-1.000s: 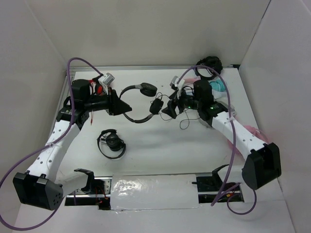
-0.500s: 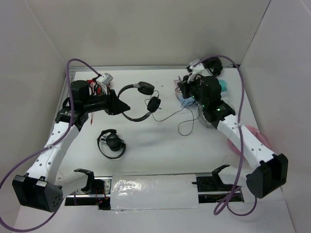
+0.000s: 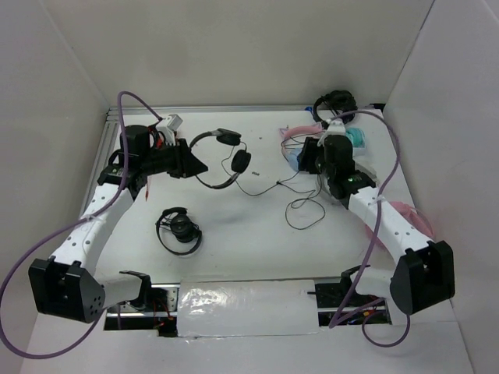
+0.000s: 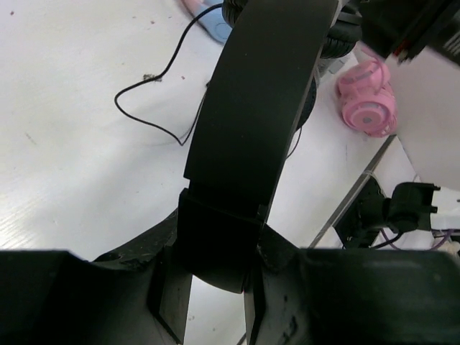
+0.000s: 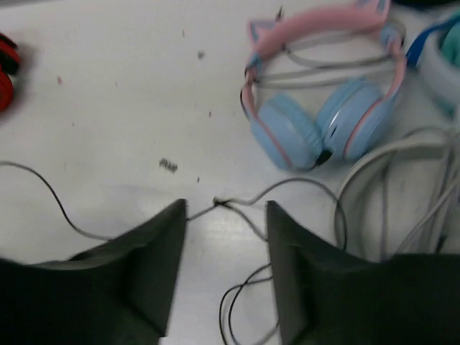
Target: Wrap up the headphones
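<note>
The black headphones [image 3: 214, 160] hang off the table at the back left, with two round ear pads [image 3: 241, 161] on the right side. My left gripper [image 3: 192, 163] is shut on their thin headband, which fills the left wrist view [image 4: 251, 136]. Their long thin cable [image 3: 274, 184] trails right across the table to a loose loop [image 3: 304, 215]. My right gripper [image 3: 302, 160] is open and empty over the cable. In the right wrist view the cable's kink [image 5: 219, 203] lies between the spread fingers [image 5: 162, 251].
A compact black pair [image 3: 179, 231] lies front left. Pink-and-blue headphones [image 5: 316, 122] and white cables [image 5: 402, 187] lie just past my right gripper. Another black pair [image 3: 335, 101] sits back right, a pink pair [image 3: 409, 214] at the right edge, and red headphones [image 5: 6, 68] far left.
My right gripper has left the ear pads and drawn back right, now open over the cable. My left gripper has swung the headphones toward the back; the cable now stretches across the table.
</note>
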You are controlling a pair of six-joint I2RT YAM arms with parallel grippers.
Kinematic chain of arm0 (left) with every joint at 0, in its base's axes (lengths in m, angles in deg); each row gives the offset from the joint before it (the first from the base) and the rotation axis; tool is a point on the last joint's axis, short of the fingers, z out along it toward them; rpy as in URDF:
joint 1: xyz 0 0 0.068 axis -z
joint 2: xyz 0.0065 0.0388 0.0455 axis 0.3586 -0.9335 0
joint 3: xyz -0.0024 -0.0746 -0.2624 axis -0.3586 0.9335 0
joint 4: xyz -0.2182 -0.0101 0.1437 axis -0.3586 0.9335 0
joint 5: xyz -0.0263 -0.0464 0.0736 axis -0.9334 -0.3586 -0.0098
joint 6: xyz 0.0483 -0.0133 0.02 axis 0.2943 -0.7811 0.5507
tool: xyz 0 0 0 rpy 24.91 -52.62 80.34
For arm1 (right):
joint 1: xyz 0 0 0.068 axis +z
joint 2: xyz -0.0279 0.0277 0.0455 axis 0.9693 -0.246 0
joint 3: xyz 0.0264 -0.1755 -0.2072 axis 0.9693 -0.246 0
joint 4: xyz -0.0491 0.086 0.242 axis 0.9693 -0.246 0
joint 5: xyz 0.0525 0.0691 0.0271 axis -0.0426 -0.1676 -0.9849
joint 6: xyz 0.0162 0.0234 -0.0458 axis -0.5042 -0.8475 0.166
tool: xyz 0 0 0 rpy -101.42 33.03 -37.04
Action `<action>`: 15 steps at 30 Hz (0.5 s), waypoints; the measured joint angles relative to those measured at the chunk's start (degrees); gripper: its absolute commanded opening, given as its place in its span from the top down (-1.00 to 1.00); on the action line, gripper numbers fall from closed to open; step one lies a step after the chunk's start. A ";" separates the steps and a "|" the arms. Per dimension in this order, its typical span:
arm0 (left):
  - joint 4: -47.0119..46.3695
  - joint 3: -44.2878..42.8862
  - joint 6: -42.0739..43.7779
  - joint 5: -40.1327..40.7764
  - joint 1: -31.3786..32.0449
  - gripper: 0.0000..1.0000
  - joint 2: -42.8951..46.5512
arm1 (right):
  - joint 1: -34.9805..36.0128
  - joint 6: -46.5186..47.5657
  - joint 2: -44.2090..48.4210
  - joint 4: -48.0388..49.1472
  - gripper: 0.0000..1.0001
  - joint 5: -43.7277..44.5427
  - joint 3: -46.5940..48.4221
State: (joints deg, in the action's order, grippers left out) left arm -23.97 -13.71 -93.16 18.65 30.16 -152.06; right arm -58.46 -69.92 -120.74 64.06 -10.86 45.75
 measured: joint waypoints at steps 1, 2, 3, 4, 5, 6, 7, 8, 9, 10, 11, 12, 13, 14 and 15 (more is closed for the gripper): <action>0.11 -0.35 -0.20 0.42 -0.13 1.00 -0.68 | 0.28 0.35 -0.70 -0.37 -0.42 -0.72 -1.31; 0.24 -1.01 -0.76 0.74 -0.26 1.00 -1.51 | 0.63 0.61 -1.38 -0.94 -0.48 -1.51 -2.36; 0.39 -1.86 -0.98 0.90 -0.35 1.00 -2.29 | 1.05 1.18 -1.77 -1.16 -0.59 -1.95 -3.08; 0.52 -3.02 -1.16 0.92 -0.42 1.00 -3.10 | 1.53 2.21 -1.86 -1.01 -0.83 -2.84 -3.69; 0.44 -4.04 -1.25 0.96 -0.48 1.00 -3.74 | 2.14 3.28 -1.81 -0.66 -0.86 -3.91 -4.09; 0.26 -4.90 -1.29 0.87 -0.55 1.00 -4.04 | 2.73 4.55 -1.70 0.24 -0.93 -5.31 -4.28; 0.31 -5.88 -1.40 0.46 -0.61 1.00 -4.28 | 3.32 6.14 -1.70 1.29 -0.99 -6.91 -4.44; 0.28 -7.13 -1.51 0.00 -0.66 1.00 -4.48 | 3.96 7.93 -1.66 2.29 -0.99 -8.63 -4.55; 0.37 -8.59 -1.75 -0.68 -0.68 1.00 -4.66 | 4.72 9.92 -1.77 3.54 -0.99 -10.58 -4.63; 0.42 -10.19 -2.21 -1.22 -0.68 1.00 -4.76 | 5.55 11.89 -2.10 4.85 -0.99 -12.61 -4.63; 0.44 -12.00 -2.58 -1.75 -0.68 1.00 -4.87 | 6.34 13.84 -2.67 6.19 -0.99 -14.47 -4.61; 0.59 -13.90 -2.75 -2.19 -0.68 1.00 -4.94 | 6.93 15.56 -3.65 6.86 -0.99 -16.06 -4.35; 0.70 -16.09 -2.95 -2.56 -0.68 1.00 -5.09 | 7.54 17.42 -5.22 7.54 -0.99 -17.86 -3.78; 0.74 -18.14 -3.23 -2.82 -0.68 1.00 -5.22 | 8.02 18.67 -6.88 8.09 -0.99 -19.19 -3.19; 1.01 -20.28 -3.87 -3.02 -0.68 1.00 -5.35 | 8.33 19.80 -8.96 8.70 -0.99 -20.79 -2.58</action>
State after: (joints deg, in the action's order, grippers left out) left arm -22.96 -34.00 -97.03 15.64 29.48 -157.41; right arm -50.13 -50.12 -129.70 72.76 -31.65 43.17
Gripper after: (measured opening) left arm 0.398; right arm 0.994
